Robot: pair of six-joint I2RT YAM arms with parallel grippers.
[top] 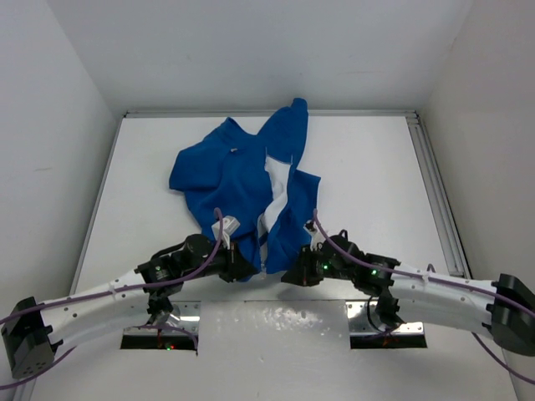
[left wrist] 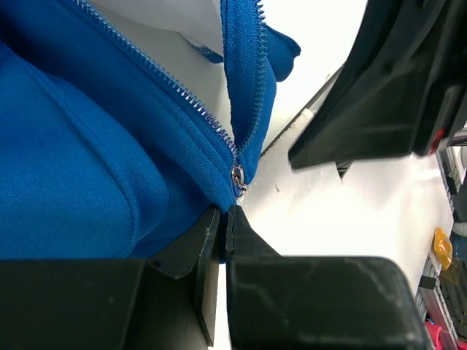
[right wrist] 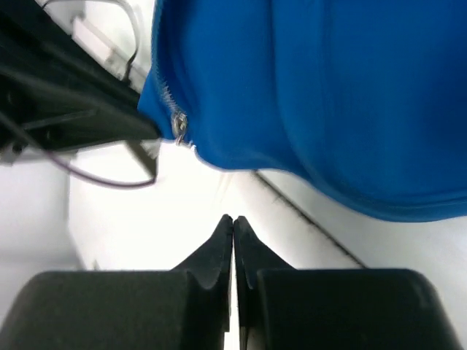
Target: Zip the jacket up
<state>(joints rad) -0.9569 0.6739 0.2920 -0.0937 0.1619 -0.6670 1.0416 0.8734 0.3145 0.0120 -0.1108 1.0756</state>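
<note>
Royal-blue fleece jacket (top: pixel 242 180) lies open on the white table (top: pixel 368 167), its pale zipper (left wrist: pixel 168 80) running away from the arm bases. The silvery slider (left wrist: pixel 237 177) sits at the near hem, just beyond your left gripper (left wrist: pixel 225 213), whose fingers are together. Your right gripper (right wrist: pixel 233 219), likewise closed but empty, stands farther off.

Royal-blue fleece jacket (top: pixel 238 180) lies crumpled on the table, front open, zipper slider at hem
</note>
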